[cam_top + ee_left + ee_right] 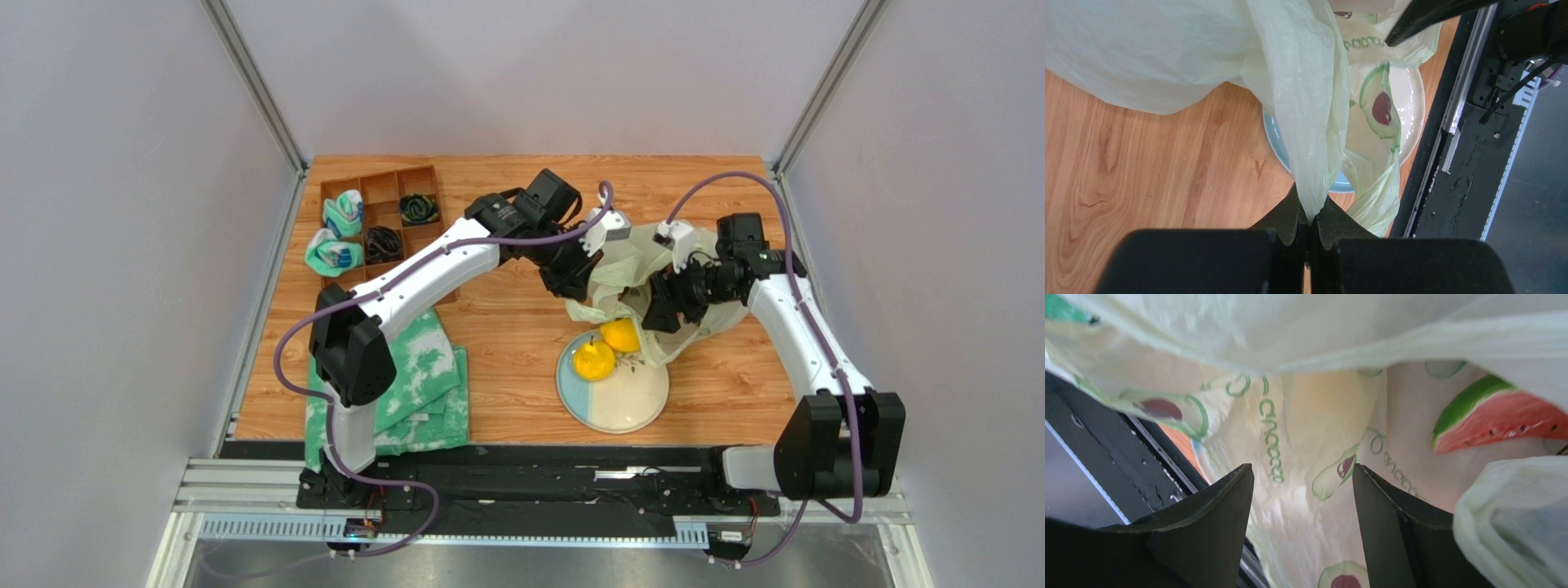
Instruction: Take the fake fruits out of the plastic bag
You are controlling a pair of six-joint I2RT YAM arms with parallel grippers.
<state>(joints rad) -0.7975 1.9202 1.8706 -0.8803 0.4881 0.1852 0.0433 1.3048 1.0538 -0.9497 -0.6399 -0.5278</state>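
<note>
The pale yellow-green plastic bag (pixel 638 272) is held up over the far edge of the blue-and-cream plate (pixel 628 402). My left gripper (pixel 574 284) is shut on a fold of the bag (pixel 1303 92), pinched between its tips (pixel 1310 217). My right gripper (pixel 662 306) is open, its fingers spread inside the bag (pixel 1315 447) with nothing between them (pixel 1303 478). A red-green watermelon slice (pixel 1499 416) lies in the bag to the right of those fingers. Two yellow fruits are on the plate, one (pixel 594 359) in the open and one (pixel 621 335) at the bag's edge.
A green-and-white cloth (pixel 423 380) lies at the near left beside the left arm. A wooden compartment tray (pixel 380 202) with small items stands at the far left. The black rail (pixel 1462 153) runs along the table's near edge, close to the plate (pixel 1281 144).
</note>
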